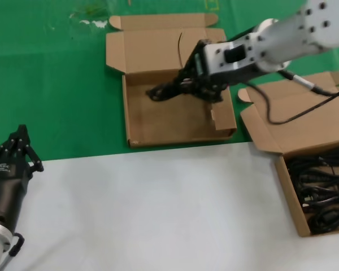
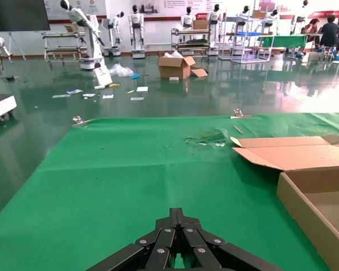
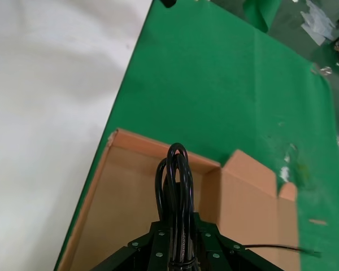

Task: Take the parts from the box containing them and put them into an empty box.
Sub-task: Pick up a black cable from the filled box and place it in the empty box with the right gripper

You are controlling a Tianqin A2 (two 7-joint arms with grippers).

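Observation:
My right gripper (image 1: pixel 183 86) is shut on a black power cord bundle (image 1: pixel 161 90) and holds it over the far part of the empty brown box (image 1: pixel 137 121) at centre. In the right wrist view the cord loop (image 3: pixel 175 175) sticks out past the fingers above the box floor (image 3: pixel 130 203). The box with the remaining black cords (image 1: pixel 322 192) stands at the right, its lid (image 1: pixel 305 121) open. My left gripper (image 1: pixel 21 138) is shut and empty, parked at the near left; its closed tips (image 2: pixel 177 217) show over the green mat.
The green mat (image 1: pixel 51 84) covers the far table and a white sheet (image 1: pixel 158 209) the near part. The empty box's lid (image 1: pixel 152 51) lies open behind it. A thin cable (image 1: pixel 282 116) hangs from my right arm over the right box's lid.

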